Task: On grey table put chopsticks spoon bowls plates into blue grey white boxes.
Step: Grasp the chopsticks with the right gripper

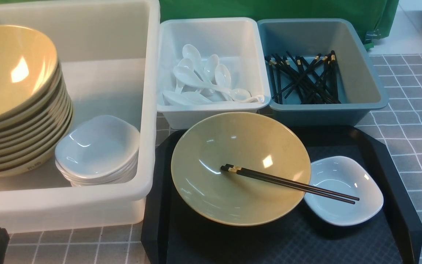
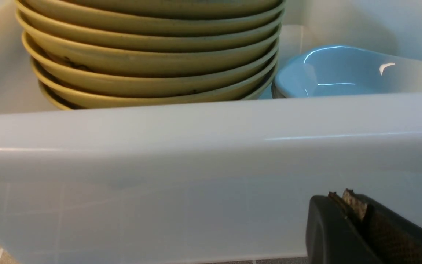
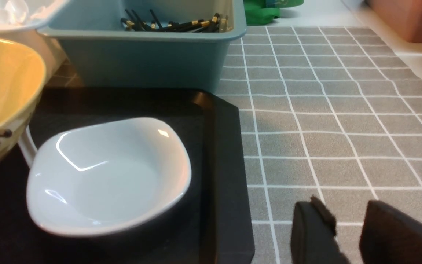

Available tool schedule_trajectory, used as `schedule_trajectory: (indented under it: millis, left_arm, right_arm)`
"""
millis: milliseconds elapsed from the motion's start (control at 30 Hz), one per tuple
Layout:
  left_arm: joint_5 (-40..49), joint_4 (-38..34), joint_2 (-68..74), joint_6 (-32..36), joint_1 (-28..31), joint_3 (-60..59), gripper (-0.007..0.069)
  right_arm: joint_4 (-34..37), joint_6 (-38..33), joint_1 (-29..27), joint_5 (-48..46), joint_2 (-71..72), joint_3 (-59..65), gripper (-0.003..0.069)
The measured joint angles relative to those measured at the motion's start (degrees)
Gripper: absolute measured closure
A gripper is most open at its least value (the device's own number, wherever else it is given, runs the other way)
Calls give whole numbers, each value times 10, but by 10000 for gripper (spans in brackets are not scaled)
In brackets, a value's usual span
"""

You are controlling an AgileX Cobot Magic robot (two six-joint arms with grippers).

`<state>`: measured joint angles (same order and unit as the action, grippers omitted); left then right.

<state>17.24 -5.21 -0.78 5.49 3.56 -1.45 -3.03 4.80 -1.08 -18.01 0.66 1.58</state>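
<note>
A tan bowl [image 1: 214, 190] sits on the black tray [image 1: 397, 190] with a white plate [image 1: 342, 198] beside it. A pair of black chopsticks [image 1: 287, 182] lies across the bowl and onto the plate. The big translucent tub [image 1: 152, 110] holds a stack of bowls [image 1: 20, 110] and a stack of plates [image 1: 97, 150]. Spoons [image 1: 203, 79] lie in the white box [image 1: 207, 20], and more chopsticks [image 1: 306, 79] in the blue-grey box [image 1: 375, 80]. My left gripper [image 2: 346, 198] is shut and empty, low outside the tub's near wall. My right gripper [image 3: 346, 212] is open over the grey table [image 3: 324, 121], just right of the tray.
The tray's raised rim [image 3: 225, 165] stands between my right gripper and the plate. A green cloth [image 1: 269, 9] hangs behind the boxes. The three boxes sit close together along the back and left, with the tray in front of the two small ones and right of the big tub.
</note>
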Motion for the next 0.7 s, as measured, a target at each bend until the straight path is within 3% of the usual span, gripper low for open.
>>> schedule_trajectory:
  millis: [67,333,367,467,600,633,700]
  left_arm:
    - [-17,-1,0,0,0,0,633]
    - [-226,0,0,0,0,0,633]
    - [-294,0,0,0,0,0,633]
    - [-418,0,0,0,0,0,633]
    - [-613,0,0,-7,0,0,633]
    - [-623,0,0,-10,0,0,633]
    - [-761,5,0,-66,0,0,633]
  right_arm:
    - [0,1,0,14,0,1,421]
    - [0,16,0,285,0,1,421]
    - [0,16,0,364,0,1,421]
    - [0,34,0,458,0,1,421]
    - [8,202,0,532,0,1,421]
    - [9,220,0,532,0,1,421]
    - [16,316,0,529,0,1,421]
